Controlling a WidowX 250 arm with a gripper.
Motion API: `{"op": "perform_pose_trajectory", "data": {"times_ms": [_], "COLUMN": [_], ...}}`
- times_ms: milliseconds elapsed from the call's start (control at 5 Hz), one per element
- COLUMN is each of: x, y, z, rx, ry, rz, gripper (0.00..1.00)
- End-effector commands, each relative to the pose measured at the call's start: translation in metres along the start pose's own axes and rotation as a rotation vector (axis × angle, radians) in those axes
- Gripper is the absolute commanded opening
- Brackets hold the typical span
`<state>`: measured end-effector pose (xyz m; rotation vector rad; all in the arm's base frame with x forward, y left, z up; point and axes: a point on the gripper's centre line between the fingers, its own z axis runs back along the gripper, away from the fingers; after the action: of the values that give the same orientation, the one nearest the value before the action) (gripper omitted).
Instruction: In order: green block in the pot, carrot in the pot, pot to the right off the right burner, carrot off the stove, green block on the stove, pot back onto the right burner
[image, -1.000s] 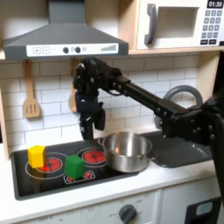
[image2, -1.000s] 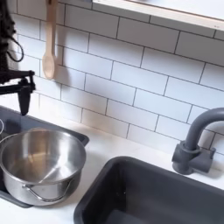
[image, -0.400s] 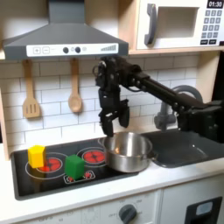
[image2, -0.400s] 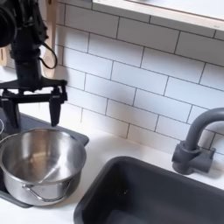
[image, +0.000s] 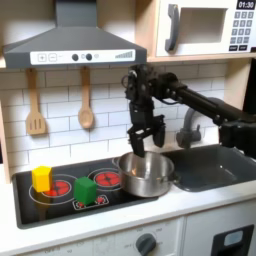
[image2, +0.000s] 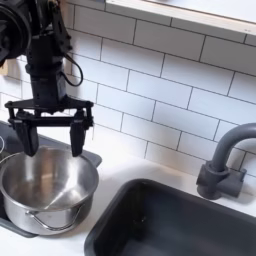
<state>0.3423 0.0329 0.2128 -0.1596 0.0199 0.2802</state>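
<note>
Gripper (image2: 50, 136) hangs above the pot (image2: 42, 190), fingers spread wide, holding nothing. Pot (image: 147, 172) sits at the stove's (image: 60, 200) right end in the first exterior view. Green block (image: 86, 190) on the stove between the burners, yellow block (image: 42, 178) further left. Sink (image2: 175, 225) beside the pot.

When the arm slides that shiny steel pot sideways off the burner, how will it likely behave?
The shiny round stainless-steel pot looks rigid, low and wide, so it probably won't tip. On the glossy black cooktop it should glide easily. It appears empty, so likely light; the open pincer may overshoot it.
</note>
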Motion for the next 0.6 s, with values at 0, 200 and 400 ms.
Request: {"op": "perform_pose_trajectory", "data": {"times_ms": [0,200,400], "x": [-0.020,-0.030,-0.038], "y": [-0.026,-0.036,-0.037], "z": [-0.009,-0.014,-0.018], "rx": [0.017,0.015,0.026], "ry": [0.024,0.036,0.035], "rz": [-0.148,-0.213,-0.265], "gripper": [1.00,1.00,1.00]}}
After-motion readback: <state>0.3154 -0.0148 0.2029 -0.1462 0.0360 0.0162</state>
